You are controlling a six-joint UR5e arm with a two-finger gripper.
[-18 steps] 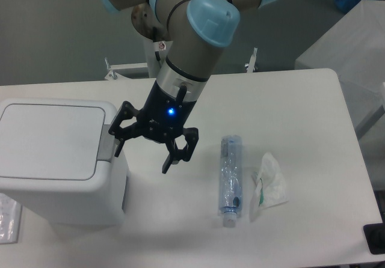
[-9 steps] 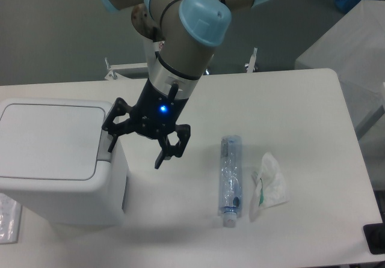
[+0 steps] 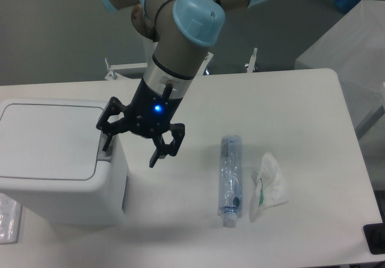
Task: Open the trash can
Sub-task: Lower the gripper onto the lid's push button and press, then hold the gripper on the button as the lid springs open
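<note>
White boxy trash can (image 3: pixel 60 178), lid shut, table's left side

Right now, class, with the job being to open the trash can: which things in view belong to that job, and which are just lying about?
Belongs to the job:
- trash can, lid shut
- its grey tab
- gripper, open, one finger over the tab

Just lying about:
- crushed bottle
- crumpled wrapper
- clear packet at the left edge

Trash can (image 3: pixel 60 166) left, bottle (image 3: pixel 230 181) right, hand (image 3: pixel 130 148) between
</note>
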